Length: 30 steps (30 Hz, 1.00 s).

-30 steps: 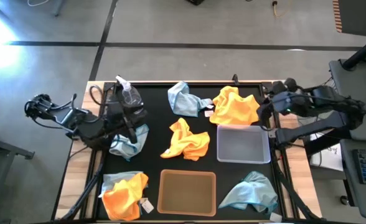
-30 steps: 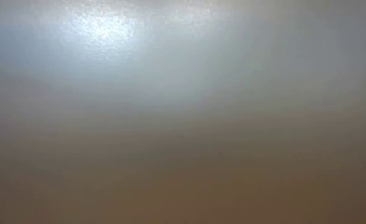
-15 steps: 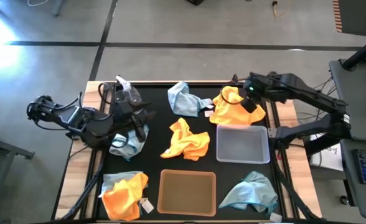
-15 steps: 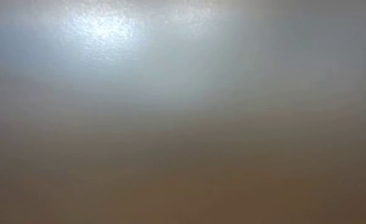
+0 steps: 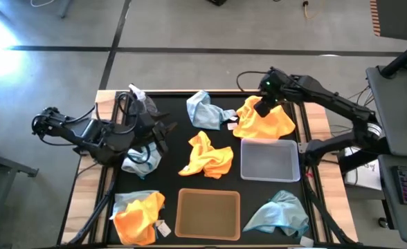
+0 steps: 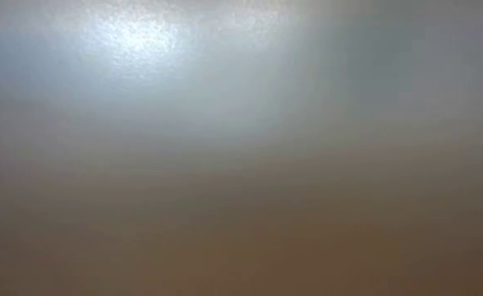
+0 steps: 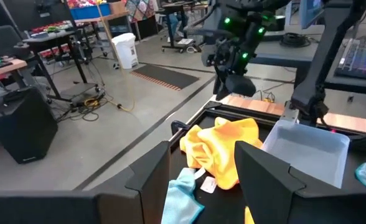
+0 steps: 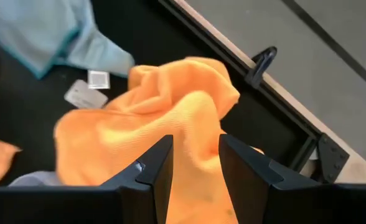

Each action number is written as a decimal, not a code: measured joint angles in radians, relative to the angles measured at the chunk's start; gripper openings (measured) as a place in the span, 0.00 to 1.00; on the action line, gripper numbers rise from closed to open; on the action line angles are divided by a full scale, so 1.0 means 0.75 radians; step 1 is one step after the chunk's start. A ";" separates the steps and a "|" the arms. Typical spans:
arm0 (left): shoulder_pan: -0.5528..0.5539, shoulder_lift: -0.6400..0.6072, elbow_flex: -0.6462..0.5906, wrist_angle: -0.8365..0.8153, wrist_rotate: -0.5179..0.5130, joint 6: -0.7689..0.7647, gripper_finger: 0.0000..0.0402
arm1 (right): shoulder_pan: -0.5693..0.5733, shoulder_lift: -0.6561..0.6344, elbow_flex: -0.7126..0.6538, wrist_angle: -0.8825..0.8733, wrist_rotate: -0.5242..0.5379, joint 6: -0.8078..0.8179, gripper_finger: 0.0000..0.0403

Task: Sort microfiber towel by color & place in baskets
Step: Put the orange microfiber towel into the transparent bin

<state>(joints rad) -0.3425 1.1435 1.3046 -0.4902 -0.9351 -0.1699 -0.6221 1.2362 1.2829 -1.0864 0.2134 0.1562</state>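
Above the far right part of the black mat, the right gripper (image 5: 265, 107) is poised with its fingers parted and empty over a crumpled bright orange microfiber towel (image 5: 262, 119), which lies just beside the far edge of the light grey rectangular basket (image 5: 270, 160). Such a cloth is judged light, soft and limp, sagging once lifted, so a raised fold (image 8: 189, 93) is best pinched. The left gripper (image 5: 163, 129) is held open over a pale blue cloth (image 5: 140, 160).
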 joint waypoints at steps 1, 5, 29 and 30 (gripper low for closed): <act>0.004 0.000 0.004 0.000 0.000 0.008 0.41 | -0.010 0.019 -0.006 0.000 -0.001 0.000 0.31; 0.016 -0.006 0.010 0.001 -0.011 0.036 0.41 | -0.049 0.088 -0.052 0.027 -0.005 -0.001 0.31; 0.018 -0.016 0.009 -0.019 -0.102 0.047 0.41 | -0.059 0.390 -0.354 0.241 -0.053 -0.121 0.31; 0.018 -0.016 0.009 -0.019 -0.102 0.047 0.41 | -0.059 0.400 -0.359 0.247 -0.054 -0.121 0.31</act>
<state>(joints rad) -0.3290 1.1316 1.3109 -0.5045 -1.0115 -0.1345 -0.6662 1.5365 1.0135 -0.9013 0.1730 0.0654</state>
